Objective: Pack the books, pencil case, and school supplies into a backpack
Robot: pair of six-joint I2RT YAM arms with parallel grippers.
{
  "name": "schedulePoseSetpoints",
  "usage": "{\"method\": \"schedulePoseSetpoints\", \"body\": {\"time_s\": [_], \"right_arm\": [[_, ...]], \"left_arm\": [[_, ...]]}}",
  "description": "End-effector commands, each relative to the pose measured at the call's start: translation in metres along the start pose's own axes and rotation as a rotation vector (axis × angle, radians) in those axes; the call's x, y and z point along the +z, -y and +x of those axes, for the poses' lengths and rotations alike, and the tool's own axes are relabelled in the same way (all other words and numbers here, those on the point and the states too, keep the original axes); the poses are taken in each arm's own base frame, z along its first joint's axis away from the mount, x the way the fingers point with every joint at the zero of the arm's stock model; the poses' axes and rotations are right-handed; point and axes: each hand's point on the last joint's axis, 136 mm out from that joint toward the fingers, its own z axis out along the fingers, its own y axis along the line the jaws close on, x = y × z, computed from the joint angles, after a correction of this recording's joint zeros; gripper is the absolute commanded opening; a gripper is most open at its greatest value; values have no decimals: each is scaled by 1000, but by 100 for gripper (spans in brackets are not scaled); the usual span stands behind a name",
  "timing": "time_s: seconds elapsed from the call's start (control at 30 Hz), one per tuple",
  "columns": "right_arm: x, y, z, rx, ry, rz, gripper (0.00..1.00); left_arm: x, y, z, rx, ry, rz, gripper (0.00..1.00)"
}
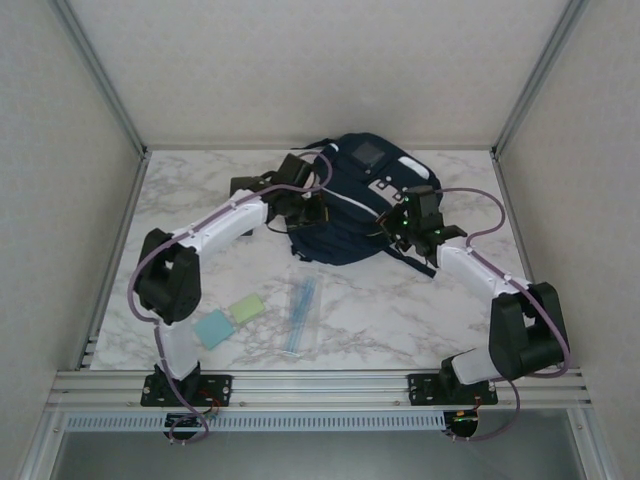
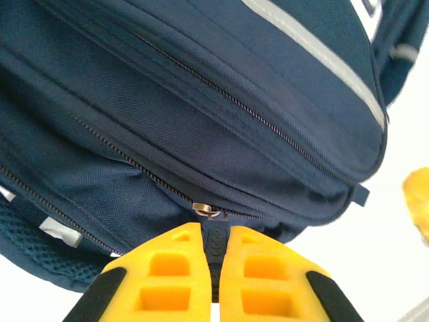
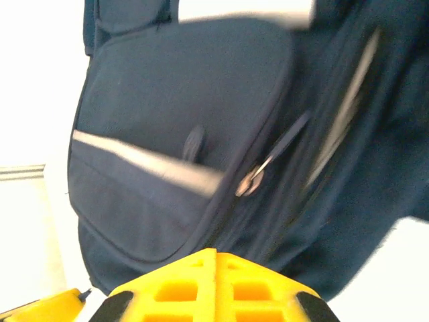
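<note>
Left hand (image 2: 216,233) pinches the zipper pull (image 2: 216,248) on the backpack (image 2: 201,100); its track (image 2: 134,162) runs toward the upper left. Right hand (image 3: 216,255), pressed shut on nothing, faces the backpack.

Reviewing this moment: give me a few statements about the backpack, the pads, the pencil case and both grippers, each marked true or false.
1. The left gripper has its jaws shut on a zipper pull of the backpack. True.
2. The pale blue pad and the pale green pad are inside the backpack. False: both lie side by side on the table, near the left arm's base.
3. The right gripper has its jaws wide open. False: they are shut, close to the backpack's side.
4. The clear pencil case lies on the table in front of the backpack. True.
</note>
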Motion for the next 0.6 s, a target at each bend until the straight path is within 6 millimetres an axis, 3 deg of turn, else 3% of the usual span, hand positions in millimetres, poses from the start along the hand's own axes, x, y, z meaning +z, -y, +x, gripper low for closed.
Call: {"method": "schedulePoseSetpoints", "body": {"time_s": [0.0,0.07,0.17,0.2,0.3,0.33,0.47,0.57], "right_arm": [[-22,-3,-19,-26,79,-4,0],[-24,0,-23,-20,79,-8,0],[-22,-10,-18,-19,17,-45,0],[-21,-13,-13,-10,-6,-58,5],[-13,-22,4,53,-75,-129,45],[-10,-26,11,82,-94,-158,53],[4,-32,29,176,-143,-234,63],[11,-36,31,232,-156,-270,65]], "left_arm": [[-26,-41,-48,92,251,-140,0],[-25,-32,-57,143,278,-98,0],[-27,2,-55,194,246,26,0],[-28,10,-53,215,238,40,0],[-28,38,-34,303,196,78,0],[-28,47,-28,331,186,102,0],[-31,75,-8,426,158,173,0],[-36,91,0,487,145,211,0]]}}
